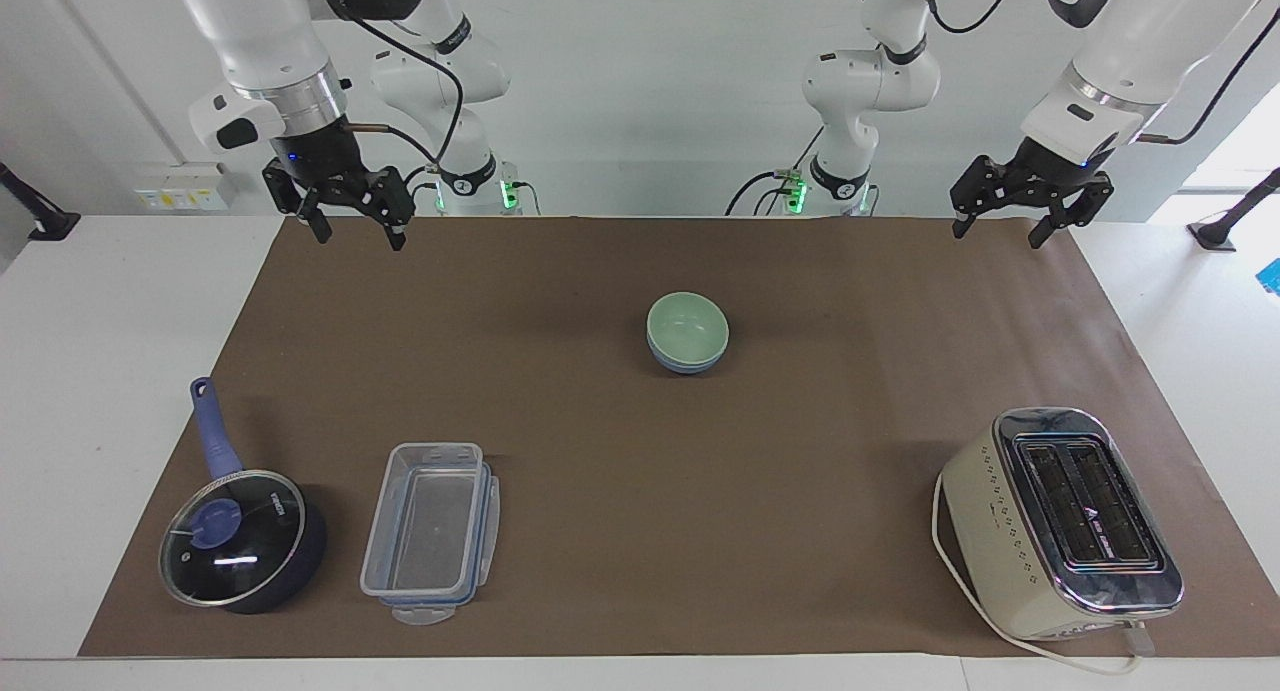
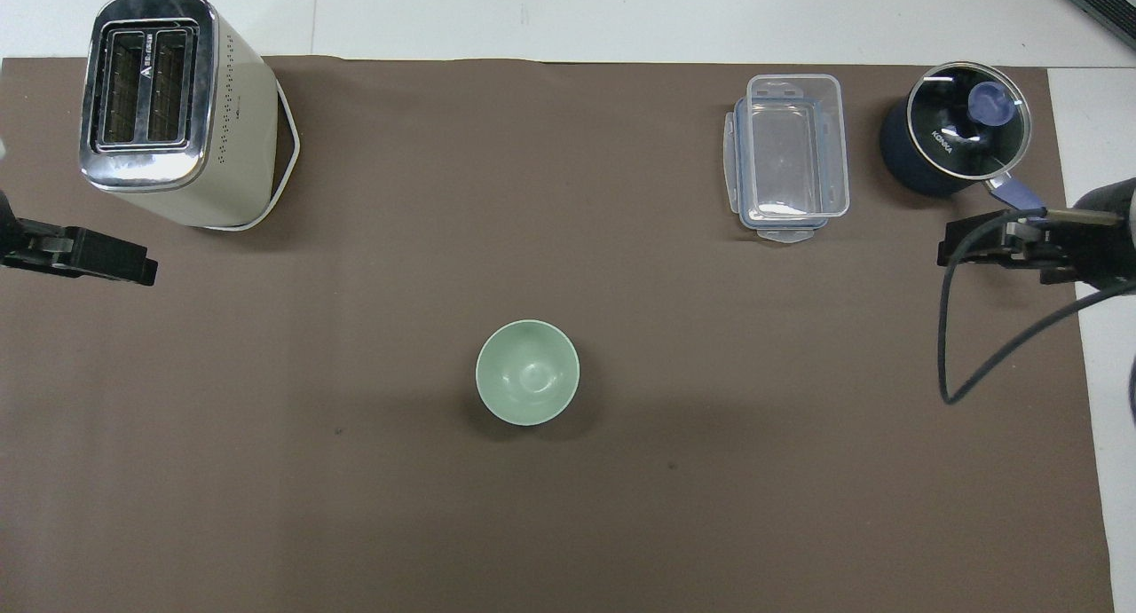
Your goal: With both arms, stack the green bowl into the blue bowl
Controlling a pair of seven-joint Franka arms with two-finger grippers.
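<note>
In the facing view, the right gripper hangs in the upper left of the frame, over the corner of the brown mat. Its fingers are spread apart and hold nothing. Low in the left of the frame sits a pot with a glass lid. Just beside it is a clear box.

In the middle of the frame sits the green bowl. It rests inside the blue bowl, and only a thin blue edge shows under it. No gripper is near the bowls. From overhead only the green bowl shows, in the middle of the frame.

Low in the right of the facing view stands a toaster. In the upper right the left gripper hangs over the mat's corner. Its fingers are spread apart too, and it holds nothing.
</note>
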